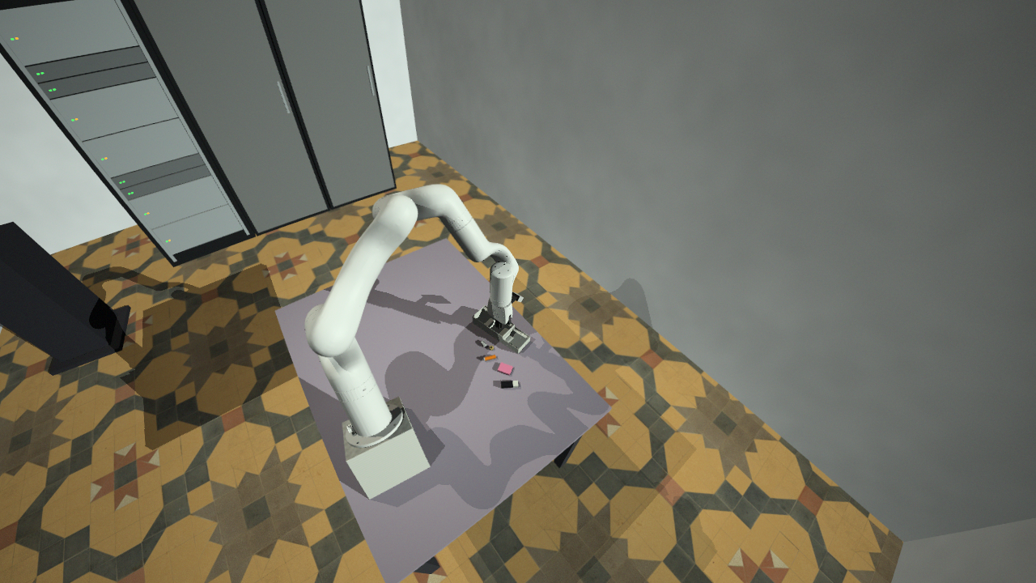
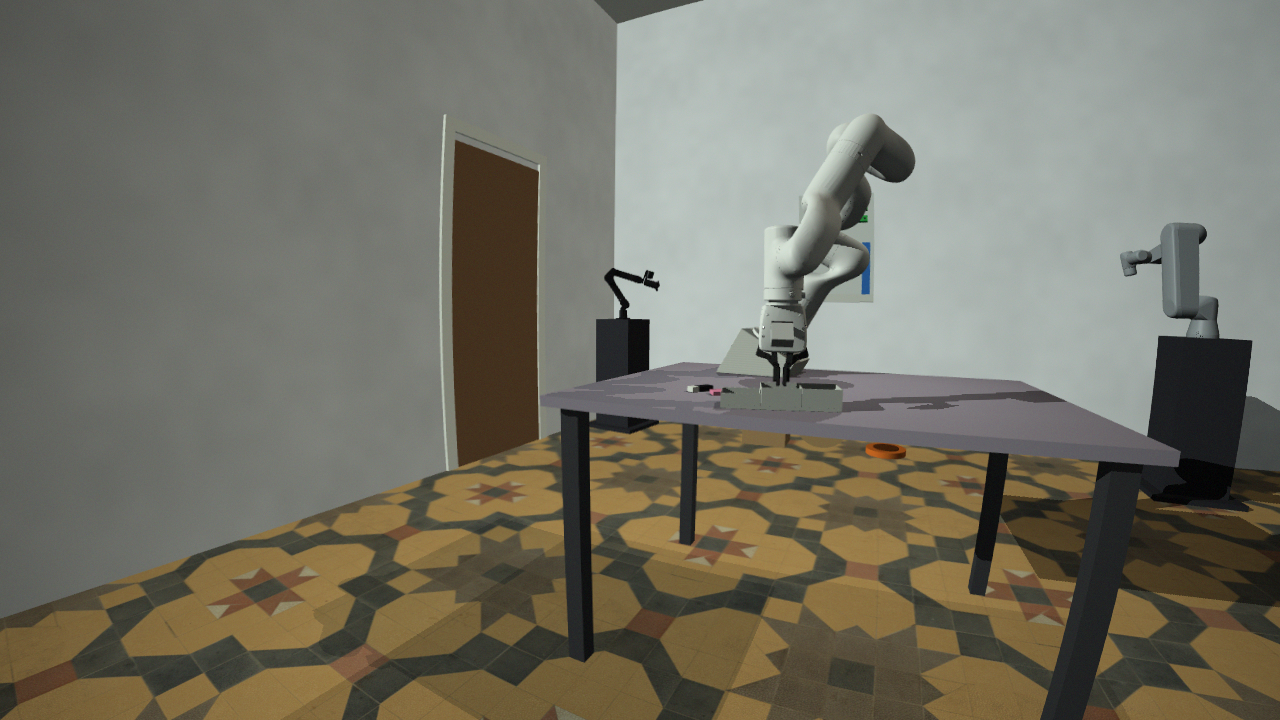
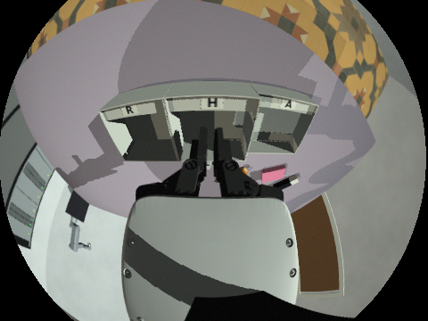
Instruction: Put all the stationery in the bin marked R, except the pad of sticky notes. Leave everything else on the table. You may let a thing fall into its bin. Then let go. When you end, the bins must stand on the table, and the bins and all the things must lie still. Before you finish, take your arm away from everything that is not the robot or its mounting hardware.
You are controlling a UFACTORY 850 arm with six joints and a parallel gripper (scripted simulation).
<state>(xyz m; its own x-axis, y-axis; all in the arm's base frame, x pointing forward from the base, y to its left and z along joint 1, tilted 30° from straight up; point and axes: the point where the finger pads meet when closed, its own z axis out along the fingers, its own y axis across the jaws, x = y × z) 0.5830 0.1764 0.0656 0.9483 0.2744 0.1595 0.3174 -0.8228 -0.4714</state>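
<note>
A row of three grey bins (image 1: 502, 331) stands on the purple table, marked R (image 3: 139, 125), H (image 3: 210, 119) and A (image 3: 282, 121). My gripper (image 3: 210, 138) hangs low over the row, over the middle bin H, fingers nearly together. I see nothing clearly between the fingertips. It also shows in the exterior view (image 2: 785, 374). On the table beside the bins lie a small dark thing (image 1: 483, 342), an orange thing (image 1: 490, 356), the pink pad of sticky notes (image 1: 504, 368) and a black and white thing (image 1: 510, 383).
The arm's base block (image 1: 385, 455) stands at the table's near edge. The bins lie close to the table's far edge. An orange ring (image 2: 886, 450) lies on the floor beyond the table.
</note>
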